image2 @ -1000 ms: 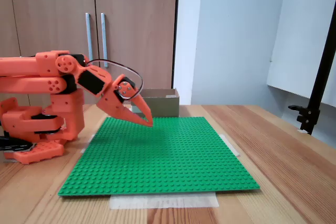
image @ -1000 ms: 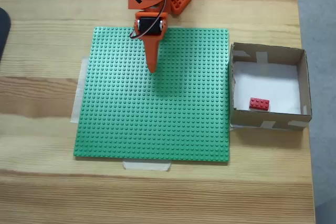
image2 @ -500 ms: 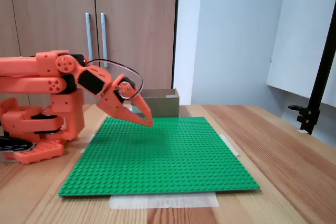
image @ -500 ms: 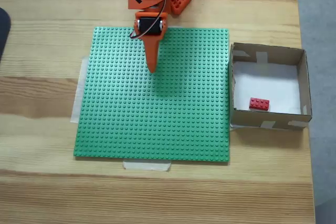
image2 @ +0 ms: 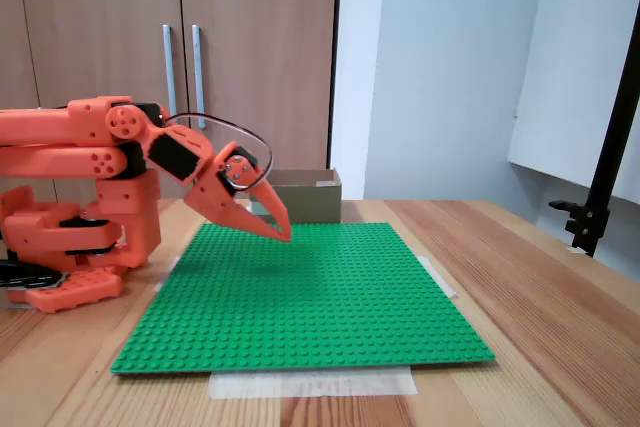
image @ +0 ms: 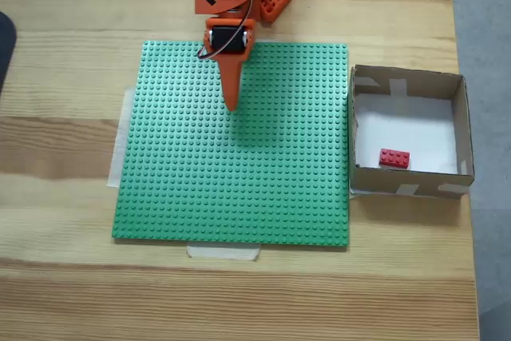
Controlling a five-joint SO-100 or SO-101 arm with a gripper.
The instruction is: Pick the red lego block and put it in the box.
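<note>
Gripper (image: 231, 104) hangs over the green baseplate (image: 200, 189) just left of centre in a fixed view, jaws pressed together, holding nothing. Well off to its right, the red lego block (image: 394, 158) lies inside the box (image: 407, 83), long axis left-right, studs up.
</note>
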